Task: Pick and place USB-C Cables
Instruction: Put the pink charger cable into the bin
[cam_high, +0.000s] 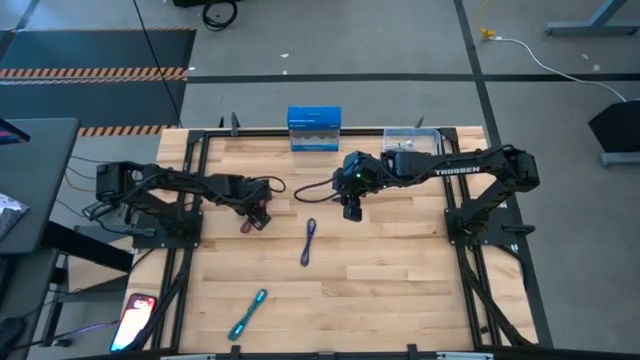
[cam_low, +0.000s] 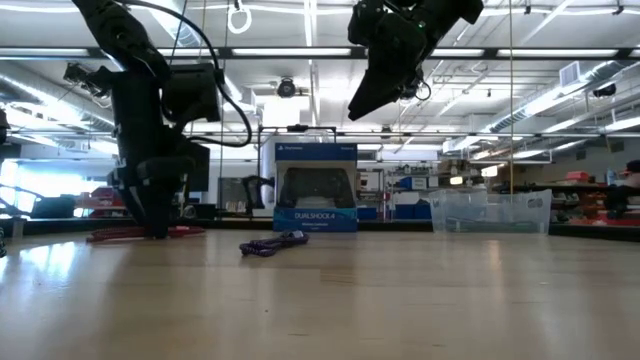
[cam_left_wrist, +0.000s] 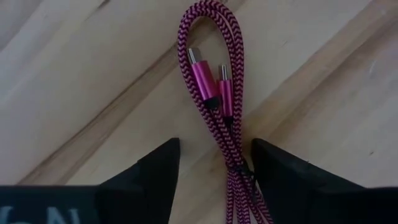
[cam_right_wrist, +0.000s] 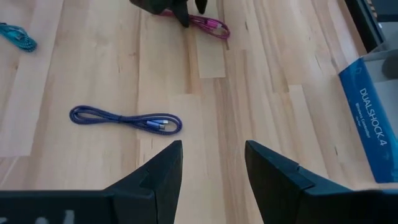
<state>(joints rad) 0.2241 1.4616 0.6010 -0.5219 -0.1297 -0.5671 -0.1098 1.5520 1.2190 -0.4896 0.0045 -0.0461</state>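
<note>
A magenta USB-C cable (cam_left_wrist: 214, 81), folded into a narrow loop, lies flat on the wooden table at mid-left (cam_high: 252, 222). My left gripper (cam_left_wrist: 214, 149) is open and down at the table (cam_low: 152, 220), one finger on each side of the cable's bundle. The cable runs close by one finger. A purple cable (cam_high: 308, 242) lies at the table's middle and shows in the right wrist view (cam_right_wrist: 124, 119). A teal cable (cam_high: 247, 314) lies near the front edge. My right gripper (cam_right_wrist: 212, 149) is open and empty, raised high over the table's middle (cam_high: 352, 210).
A blue box (cam_high: 314, 128) stands at the table's far edge. A clear plastic tray (cam_high: 410, 142) stands to its right. A lit phone (cam_high: 135, 318) lies beside the table's near-left corner. Bare wood lies across the table's right half.
</note>
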